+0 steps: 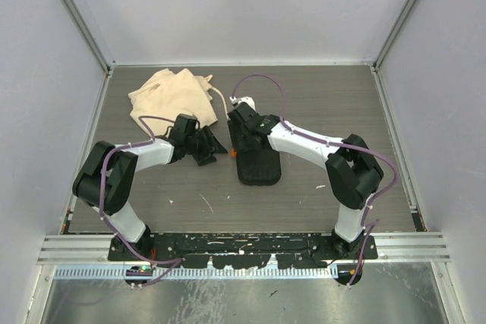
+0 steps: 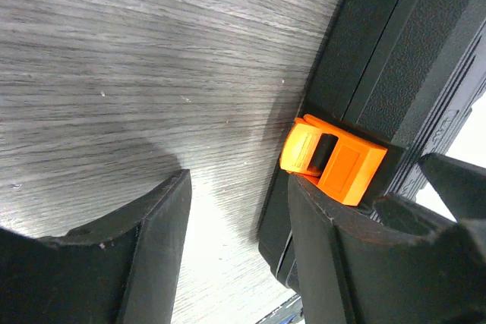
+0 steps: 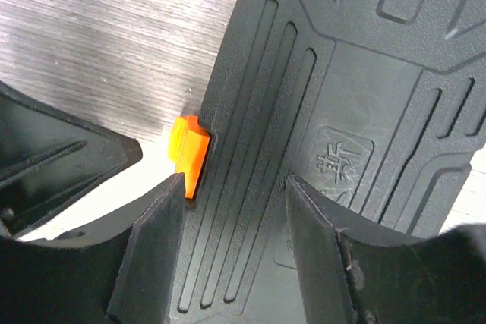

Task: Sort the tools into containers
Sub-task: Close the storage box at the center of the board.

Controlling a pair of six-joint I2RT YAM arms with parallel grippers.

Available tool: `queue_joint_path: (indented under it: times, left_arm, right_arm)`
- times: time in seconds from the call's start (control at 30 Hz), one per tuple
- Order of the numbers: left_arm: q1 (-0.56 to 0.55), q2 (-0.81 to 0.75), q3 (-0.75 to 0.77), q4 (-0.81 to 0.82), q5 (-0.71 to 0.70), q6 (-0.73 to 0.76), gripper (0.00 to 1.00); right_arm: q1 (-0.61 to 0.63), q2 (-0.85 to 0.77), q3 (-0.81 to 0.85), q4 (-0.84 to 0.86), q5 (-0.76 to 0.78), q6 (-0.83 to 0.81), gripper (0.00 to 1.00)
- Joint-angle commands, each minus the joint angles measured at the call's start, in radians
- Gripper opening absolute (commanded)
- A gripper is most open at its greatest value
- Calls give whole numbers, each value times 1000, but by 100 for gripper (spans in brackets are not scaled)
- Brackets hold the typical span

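Right wrist: ribbed black plastic case [image 3: 342, 111], orange latch [image 3: 188, 153] at edge.

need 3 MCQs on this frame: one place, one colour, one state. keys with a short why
1. Where is the cloth bag relative to the black case?
A) farther back and to the left
B) on top of it
C) nearer and to the right

2. What colour is the case's latch?
A) blue
B) orange
C) white

3. How is the case?
A) lid swung open
B) closed, lying flat
C) standing on end

Key:
1 A, the top view shows the bag behind and left of the case, apart from it.
2 B, both wrist views show it bright orange.
3 B, the top view shows one flat black slab with no interior visible.
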Motion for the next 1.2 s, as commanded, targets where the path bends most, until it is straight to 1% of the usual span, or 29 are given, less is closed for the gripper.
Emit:
queue_joint_path:
  times: [0.0, 0.1, 0.2, 0.27, 0.33, 0.43, 0.67, 0.8, 0.93, 1.17]
  left_arm:
    - [-6, -29, 21, 68, 33, 32, 56]
    - [-10, -45, 45, 69, 37, 56, 57]
    - [-27, -58, 90, 28, 16, 92, 62]
    - [-46, -58, 129, -18, -6, 118, 66]
    - [-61, -46, 171, -69, -26, 135, 69]
    - [-86, -21, 223, -131, -48, 148, 73]
    - [-142, 41, 361, -306, -148, 182, 80]
    - [-156, 73, 383, -322, -150, 182, 82]
    - [-175, 99, 395, -321, -148, 183, 81]
    - [-193, 132, 407, -315, -130, 175, 75]
  right_arm:
    - [1, -132, -50, 85, -31, 2, 61]
    - [-21, -193, -81, 96, 13, 35, 61]
    - [-101, -241, -138, 83, 7, 106, 62]
    - [-172, -280, -210, 107, -31, 147, 63]
    - [-245, -328, -283, 148, -102, 172, 64]
    - [-302, -355, -337, 169, -162, 179, 65]
    - [-330, -368, -378, 188, -200, 176, 65]
    - [-333, -363, -383, 199, -219, 172, 65]
    - [-335, -352, -383, 199, -227, 164, 65]
    - [-337, -328, -393, 207, -255, 167, 65]
